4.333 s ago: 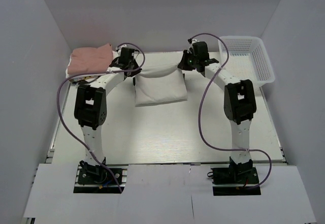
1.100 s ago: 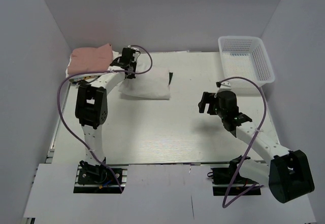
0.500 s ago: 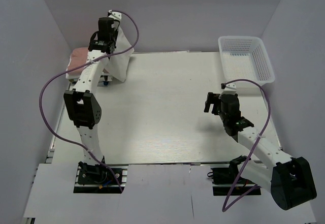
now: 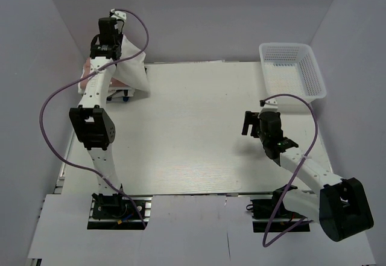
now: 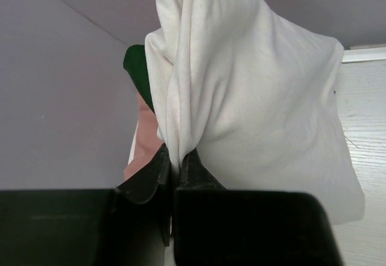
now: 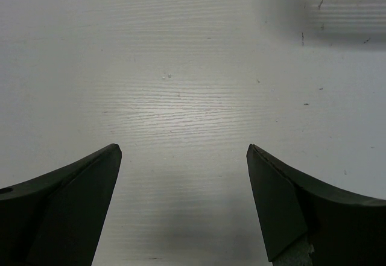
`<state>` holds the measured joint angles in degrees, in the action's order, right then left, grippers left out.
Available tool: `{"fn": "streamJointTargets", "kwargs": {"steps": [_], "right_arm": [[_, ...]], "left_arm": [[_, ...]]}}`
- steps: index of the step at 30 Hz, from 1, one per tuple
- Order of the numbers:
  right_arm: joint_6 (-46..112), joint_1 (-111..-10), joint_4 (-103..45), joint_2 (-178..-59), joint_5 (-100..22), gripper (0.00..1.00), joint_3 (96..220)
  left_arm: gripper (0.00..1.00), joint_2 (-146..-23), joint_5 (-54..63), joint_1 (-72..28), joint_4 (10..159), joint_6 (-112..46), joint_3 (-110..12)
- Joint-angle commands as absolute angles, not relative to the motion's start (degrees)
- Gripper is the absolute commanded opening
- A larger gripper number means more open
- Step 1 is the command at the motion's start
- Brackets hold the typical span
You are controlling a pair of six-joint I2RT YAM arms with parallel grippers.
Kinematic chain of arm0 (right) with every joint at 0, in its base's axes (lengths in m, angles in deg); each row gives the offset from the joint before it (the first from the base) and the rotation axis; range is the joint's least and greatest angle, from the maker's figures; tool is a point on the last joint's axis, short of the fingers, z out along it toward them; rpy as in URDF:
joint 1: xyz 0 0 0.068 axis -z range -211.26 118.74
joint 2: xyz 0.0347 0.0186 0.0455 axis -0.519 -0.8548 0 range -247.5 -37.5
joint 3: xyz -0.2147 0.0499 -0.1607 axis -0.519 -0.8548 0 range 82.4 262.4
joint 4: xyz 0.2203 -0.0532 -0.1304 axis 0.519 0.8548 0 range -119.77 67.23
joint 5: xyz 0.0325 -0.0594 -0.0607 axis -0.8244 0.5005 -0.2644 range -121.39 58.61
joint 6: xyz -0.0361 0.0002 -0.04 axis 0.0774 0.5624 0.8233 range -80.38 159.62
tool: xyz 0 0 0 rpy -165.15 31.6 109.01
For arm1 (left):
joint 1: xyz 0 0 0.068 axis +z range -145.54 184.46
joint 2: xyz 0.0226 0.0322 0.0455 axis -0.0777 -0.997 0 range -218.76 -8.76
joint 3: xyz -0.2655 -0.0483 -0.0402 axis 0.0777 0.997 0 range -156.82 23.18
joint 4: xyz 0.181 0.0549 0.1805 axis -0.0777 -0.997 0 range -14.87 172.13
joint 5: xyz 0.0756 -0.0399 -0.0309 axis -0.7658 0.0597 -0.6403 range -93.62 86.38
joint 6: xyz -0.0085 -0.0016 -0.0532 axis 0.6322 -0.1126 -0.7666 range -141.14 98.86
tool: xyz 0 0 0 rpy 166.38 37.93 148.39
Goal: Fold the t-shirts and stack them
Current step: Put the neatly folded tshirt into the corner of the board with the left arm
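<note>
At far left, left tool (image 5: 173, 157) pinching hanging cream t-shirt (image 5: 253, 97)

white mesh basket (image 4: 315, 76) at far right corner — pale wood-grain table (image 4: 199, 139), plain grey walls (image 4: 199, 12)

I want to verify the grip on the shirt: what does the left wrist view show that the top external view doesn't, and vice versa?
Only left wrist: the left hand pinched shut on a bunched fold of the cream-white t-shirt, with its dark green part behind. Only top external: the right hand open over the table, and the white basket at the far right. Both: the cream-white t-shirt hanging from the left hand by the pink t-shirt at the far left.
</note>
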<state>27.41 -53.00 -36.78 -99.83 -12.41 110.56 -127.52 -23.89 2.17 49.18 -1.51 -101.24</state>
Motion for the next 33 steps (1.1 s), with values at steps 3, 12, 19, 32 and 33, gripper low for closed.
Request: {"fn": "streamJointTargets", "kwargs": {"steps": [3,12,19,32,33], "right_arm": [[27.8,-52.8,-38.2,-99.6,-12.7,0.9,113.9],[27.1,-53.0,-38.4,-103.4,-17.4,0.9,117.9],[26.8,-52.9,-38.4,-106.7,-20.0,0.9,120.8],[26.7,-52.9,-38.8,-110.8,-21.1,0.9,122.8],[26.8,-53.0,-38.7,-110.9,-21.1,0.9,122.9]], "left_arm": [[0.0,-127.5,-23.3,7.2,55.1,0.4,-104.3],[0.0,-133.6,-19.1,12.9,60.9,1.8,-103.1],[0.0,-135.4,-19.1,15.8,63.7,1.8,-99.6],[0.0,-135.1,-17.2,20.3,65.0,2.3,-99.6],[0.0,-135.6,-16.5,20.3,65.5,2.3,-99.1]]}}
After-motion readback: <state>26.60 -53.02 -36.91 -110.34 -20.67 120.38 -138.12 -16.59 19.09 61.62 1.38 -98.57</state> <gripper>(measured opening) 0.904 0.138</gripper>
